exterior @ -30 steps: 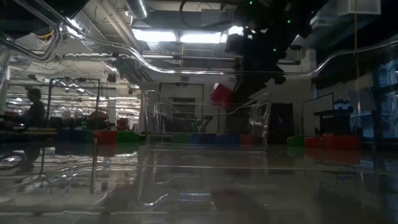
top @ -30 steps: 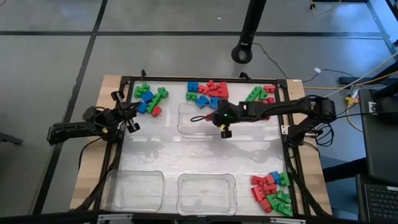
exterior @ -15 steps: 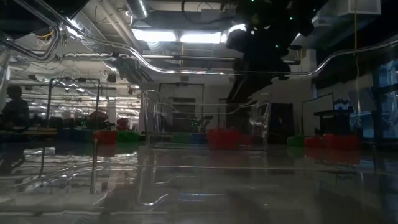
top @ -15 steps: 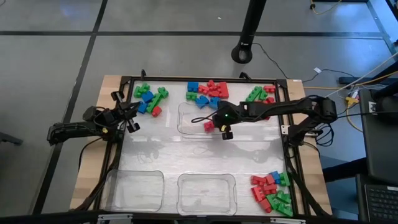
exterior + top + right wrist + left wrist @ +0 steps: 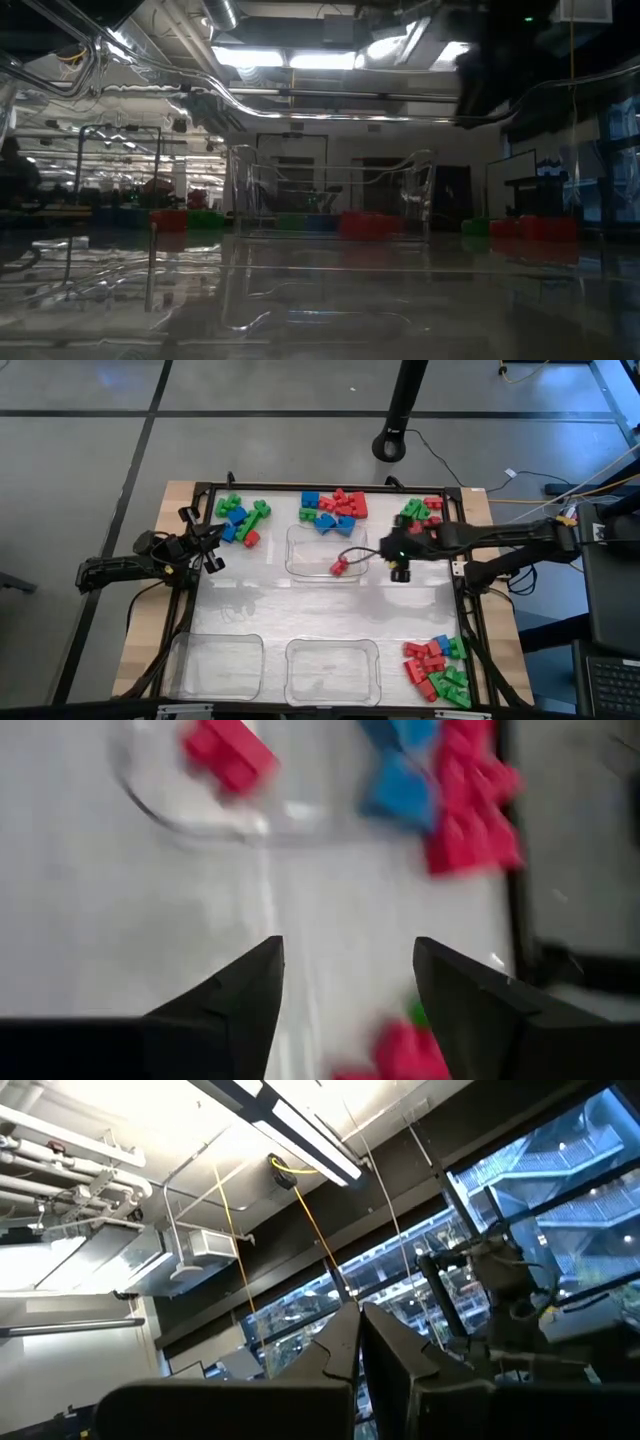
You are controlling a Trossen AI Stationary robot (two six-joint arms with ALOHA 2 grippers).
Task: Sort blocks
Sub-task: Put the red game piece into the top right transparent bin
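Nearest me, along the near edge of the surface (image 5: pixel 330 610), I see two clear trays, one near the left corner (image 5: pixel 215 665) and one at the middle (image 5: pixel 332 671), with nothing in them. In the near right corner sits a heap of red and green blocks (image 5: pixel 437 669).

Farther in, my right arm reaches from the right edge toward the middle, stretched out low and nearly level. Its right hand (image 5: pixel 400 571) hangs over bare surface just right of the far tray (image 5: pixel 322 550), fingers (image 5: pixel 235 1000) spread apart and holding nothing. In the right wrist view the gap between them shows mostly white surface, with some red at the bottom.

One red block (image 5: pixel 339 566) lies alone inside the far tray, near its right end. In the low view it reads as a red shape (image 5: pixel 365 224) behind the clear wall.

My left arm rests at the left edge, folded, its left hand (image 5: pixel 212 560) pointing in toward the surface; its fingers are pressed together and empty. The left wrist view looks up at the ceiling.

Along the far edge lie three mixed heaps: green, blue and red blocks at the left (image 5: pixel 241 521), red and blue blocks at the middle (image 5: pixel 334 509), green and red blocks at the right (image 5: pixel 420 513).
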